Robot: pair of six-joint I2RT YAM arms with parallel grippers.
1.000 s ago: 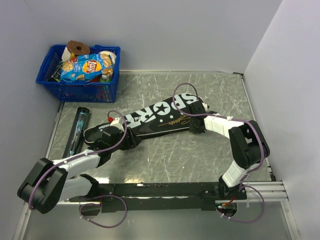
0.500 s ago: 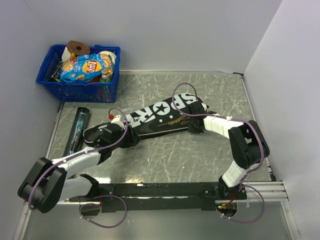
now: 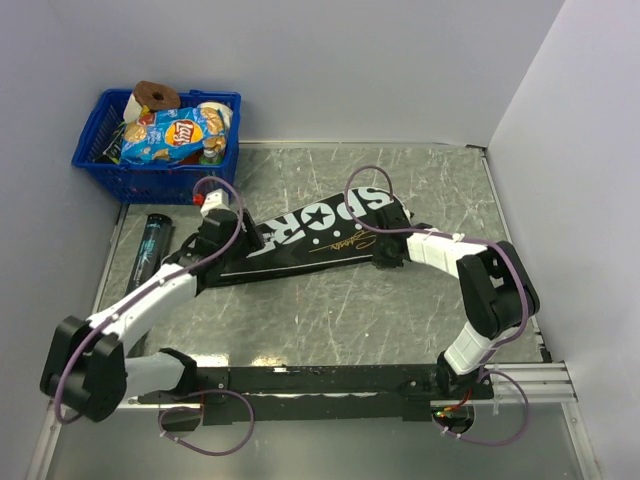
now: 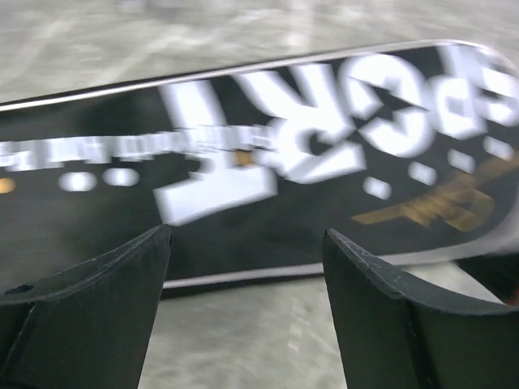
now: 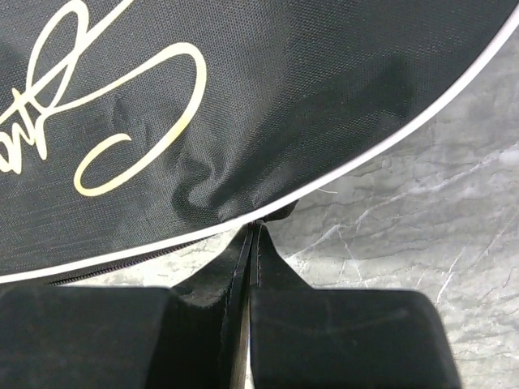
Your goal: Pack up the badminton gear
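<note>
Two things seem left: stowing the dark tube, lying on the bench just left of my left fingers, and closing the black SPORT racket bag, whose edge my right fingers clamp while the left hang wide over its lettering; no rackets show.

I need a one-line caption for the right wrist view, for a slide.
Right gripper shut on the white-piped edge of the black bag, fabric puckered at the grip, grey table beneath.

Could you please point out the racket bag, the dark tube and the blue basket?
racket bag (image 3: 300, 226), top view, lettered panel
dark tube (image 3: 152, 243), top view, upper half
blue basket (image 3: 160, 185), top view, front wall
</note>
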